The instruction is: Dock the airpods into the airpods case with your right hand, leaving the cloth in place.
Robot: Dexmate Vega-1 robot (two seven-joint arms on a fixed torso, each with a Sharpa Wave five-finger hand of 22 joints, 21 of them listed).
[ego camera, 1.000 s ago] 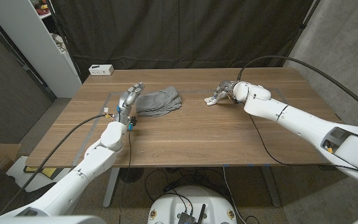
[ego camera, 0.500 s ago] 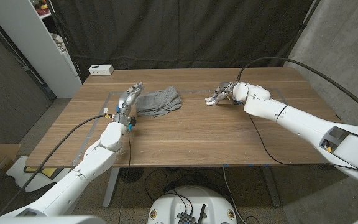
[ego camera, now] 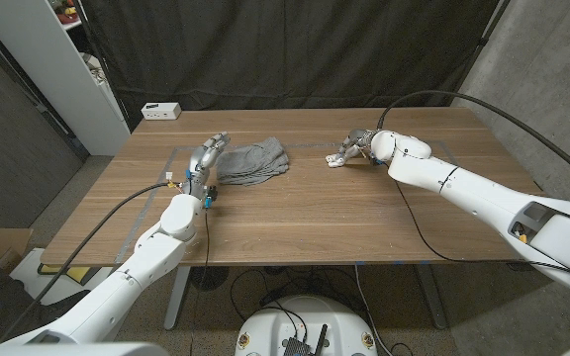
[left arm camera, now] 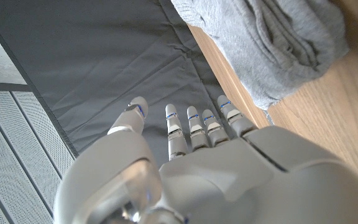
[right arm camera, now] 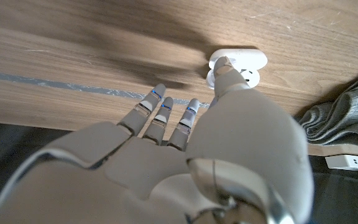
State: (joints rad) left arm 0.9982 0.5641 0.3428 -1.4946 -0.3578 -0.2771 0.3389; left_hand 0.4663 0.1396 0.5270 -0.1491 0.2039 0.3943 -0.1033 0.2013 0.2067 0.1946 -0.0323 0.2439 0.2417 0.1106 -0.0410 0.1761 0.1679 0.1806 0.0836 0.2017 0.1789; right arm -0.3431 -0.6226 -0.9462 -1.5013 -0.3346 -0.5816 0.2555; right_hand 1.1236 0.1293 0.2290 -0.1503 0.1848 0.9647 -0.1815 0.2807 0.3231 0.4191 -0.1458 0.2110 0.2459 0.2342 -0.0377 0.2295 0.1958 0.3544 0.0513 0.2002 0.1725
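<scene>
The white airpods case [ego camera: 334, 161] lies on the wooden table [ego camera: 315, 213], right of the crumpled grey cloth [ego camera: 253, 160]. My right hand [ego camera: 353, 146] is down at the case, half closed. In the right wrist view the thumb tip [right arm camera: 225, 70] touches the case [right arm camera: 248, 60] and covers part of it; the airpods themselves are too small to make out. The cloth [right arm camera: 347, 121] lies off to one side there. My left hand [ego camera: 206, 158] stands by the cloth's left edge, fingers extended and holding nothing, with the cloth [left arm camera: 272, 43] just to the right of its fingers [left arm camera: 194, 118].
A white socket box [ego camera: 161, 111] sits at the table's far left corner. Grey tape lines [right arm camera: 73, 87] mark the tabletop. A black curtain hangs behind the table and a white shelf unit [ego camera: 57, 69] stands at the left. A black cable [ego camera: 414, 222] runs across the right side.
</scene>
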